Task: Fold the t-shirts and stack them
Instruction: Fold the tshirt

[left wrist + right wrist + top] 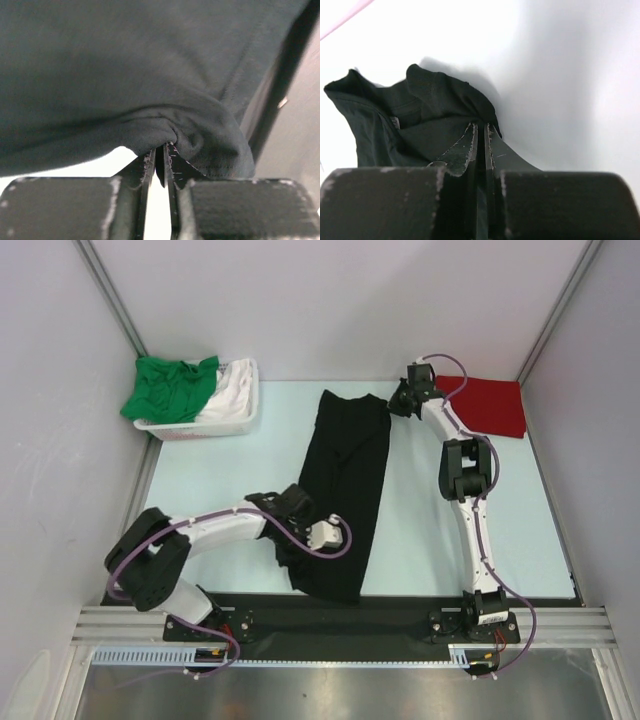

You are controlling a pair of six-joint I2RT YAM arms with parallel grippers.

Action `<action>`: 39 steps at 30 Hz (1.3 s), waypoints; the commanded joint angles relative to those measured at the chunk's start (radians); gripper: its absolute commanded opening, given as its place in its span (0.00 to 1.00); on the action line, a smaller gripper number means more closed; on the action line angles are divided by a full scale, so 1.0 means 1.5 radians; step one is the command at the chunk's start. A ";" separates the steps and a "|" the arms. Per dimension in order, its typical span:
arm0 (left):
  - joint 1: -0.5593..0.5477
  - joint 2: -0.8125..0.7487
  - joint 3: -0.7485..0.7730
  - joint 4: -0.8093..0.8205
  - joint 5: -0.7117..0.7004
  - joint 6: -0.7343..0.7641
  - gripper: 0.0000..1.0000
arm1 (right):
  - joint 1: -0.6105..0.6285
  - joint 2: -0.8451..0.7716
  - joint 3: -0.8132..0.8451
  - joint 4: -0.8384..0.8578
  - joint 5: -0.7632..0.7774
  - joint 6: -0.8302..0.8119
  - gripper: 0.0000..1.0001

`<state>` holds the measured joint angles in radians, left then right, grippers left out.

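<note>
Black t-shirt (345,490): we see it lying as a long, narrow band down the middle of the table (230,480), running from the far side toward the near edge and slanting slightly to the left as it comes nearer.
Left claw (161,160): narrow, almost closed; in its wrist view we see a bunched fold of the black cloth pinched at the fingertips, with the rest of the cloth spread above them.
Left arm: from above we see it reach in from the near left and meet the near half of the black t-shirt on its left edge.
Right claw (481,130): narrow, almost closed; in its wrist view we see it gripping a rumpled bit of the black cloth, which rises in a small peak just past the tips.
Right arm: we see it stretched far out, its end at the far right corner of the black t-shirt.
Red t-shirt (490,405): flat on the far right corner of the table, just beyond the right arm's wrist.
Basket (200,428): at the far left corner.
Green t-shirt (170,388): crumpled in the basket, spilling over its left rim.
White t-shirt (232,390): crumpled in the basket, beside the green one on its right.
</note>
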<state>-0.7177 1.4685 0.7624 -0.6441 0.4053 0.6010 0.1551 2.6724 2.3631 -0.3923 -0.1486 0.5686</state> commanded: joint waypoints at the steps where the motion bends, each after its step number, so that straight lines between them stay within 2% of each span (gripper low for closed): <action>1: -0.088 0.042 0.043 0.003 0.034 -0.030 0.16 | 0.012 0.033 0.035 -0.012 0.002 0.002 0.04; 3: -0.127 0.047 0.043 0.011 0.041 -0.030 0.18 | 0.020 0.037 0.038 0.009 0.000 0.009 0.05; 6: -0.157 0.052 0.051 0.022 0.073 -0.030 0.24 | 0.029 0.049 0.066 0.033 -0.005 0.004 0.13; 9: -0.162 0.040 0.054 0.041 0.068 -0.035 0.39 | 0.034 0.046 0.091 0.027 0.010 0.002 0.35; 10: -0.162 0.033 0.050 0.041 0.053 -0.033 0.50 | 0.034 0.040 0.093 0.028 0.016 -0.005 0.45; 12: -0.159 0.000 0.044 0.039 0.041 -0.028 0.59 | 0.032 0.013 0.086 0.024 0.029 -0.019 0.50; 13: -0.157 -0.018 0.035 0.029 0.036 -0.025 0.72 | 0.031 0.003 0.083 0.021 0.047 -0.037 0.57; 14: -0.154 -0.042 0.032 0.020 0.033 -0.020 0.75 | 0.028 -0.008 0.078 0.019 0.056 -0.047 0.62; 15: -0.139 -0.050 0.031 0.010 0.031 -0.016 0.83 | 0.025 -0.034 0.068 0.019 0.063 -0.055 0.68; 16: -0.130 -0.058 0.029 -0.014 0.029 -0.013 0.84 | 0.023 -0.046 0.063 0.018 0.076 -0.062 0.70; 17: -0.118 -0.065 0.027 -0.025 0.018 -0.006 0.88 | 0.020 -0.059 0.059 0.017 0.083 -0.076 0.71; 18: -0.095 -0.081 0.024 -0.033 0.011 -0.003 0.99 | 0.018 -0.072 0.056 0.014 0.089 -0.082 0.72; 21: -0.053 -0.120 0.015 -0.074 -0.004 0.013 1.00 | 0.015 -0.120 0.024 -0.005 0.098 -0.102 0.73; 23: -0.035 -0.142 0.013 -0.107 -0.009 0.023 1.00 | 0.015 -0.160 -0.038 -0.011 0.098 -0.110 0.72; 28: 0.038 -0.183 -0.004 -0.097 -0.057 0.015 1.00 | 0.013 -0.191 -0.153 0.017 0.055 -0.106 0.64; 32: 0.084 -0.192 -0.012 -0.049 -0.115 -0.020 1.00 | 0.010 -0.140 -0.136 0.022 -0.007 -0.063 0.54; 35: 0.112 -0.199 -0.009 -0.037 -0.121 -0.026 1.00 | 0.011 -0.088 -0.089 0.026 -0.049 -0.029 0.52; 38: 0.126 -0.200 -0.006 -0.035 -0.117 -0.026 1.00 | 0.012 -0.050 -0.050 0.016 -0.040 -0.008 0.53; 39: 0.127 -0.199 -0.006 -0.035 -0.117 -0.027 1.00 | 0.010 -0.047 -0.051 0.031 -0.038 -0.002 0.50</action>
<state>-0.5400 1.1957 0.7475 -0.7242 0.2394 0.5758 0.1684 2.5744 2.2303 -0.3687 -0.1741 0.5079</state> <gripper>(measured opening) 0.996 0.515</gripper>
